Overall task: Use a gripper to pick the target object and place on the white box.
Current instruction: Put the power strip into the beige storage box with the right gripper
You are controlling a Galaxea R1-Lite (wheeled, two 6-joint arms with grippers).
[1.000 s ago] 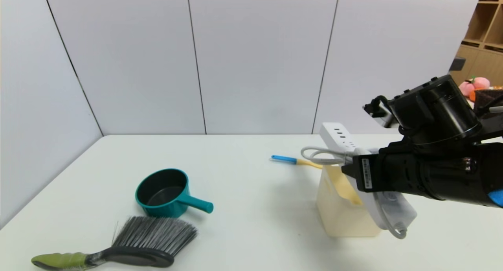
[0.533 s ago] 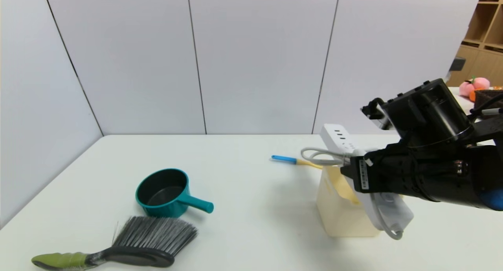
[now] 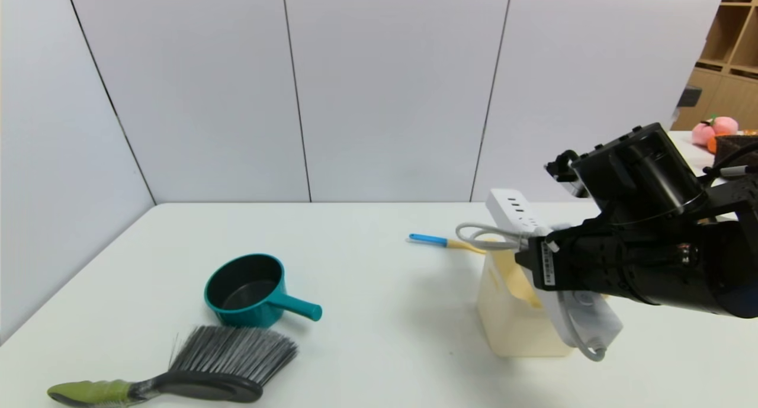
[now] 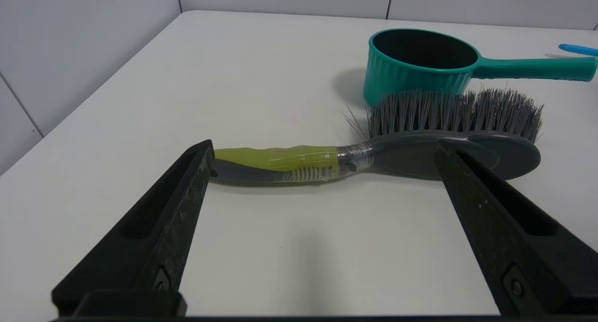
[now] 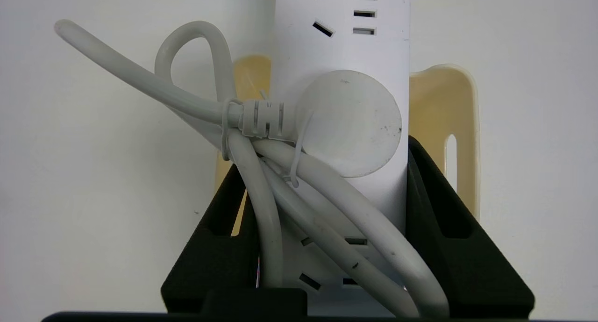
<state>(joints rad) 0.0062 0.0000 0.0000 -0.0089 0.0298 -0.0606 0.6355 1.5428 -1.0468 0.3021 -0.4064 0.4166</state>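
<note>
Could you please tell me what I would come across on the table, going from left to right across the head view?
Brush → teal pot → blue-and-yellow utensil → cream bin → right gripper, clamped on the white power strip above the bin.

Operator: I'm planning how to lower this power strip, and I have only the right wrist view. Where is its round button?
Observer: The head view shows the button on the near part of the power strip, nearer than the right tool.
Operator: Anything off to the robot's left?
Observer: Yes, a teal pot, with a brush nearer the robot.
Operator: And the left tool?
Observer: The left tool is open near that brush, holding nothing.
</note>
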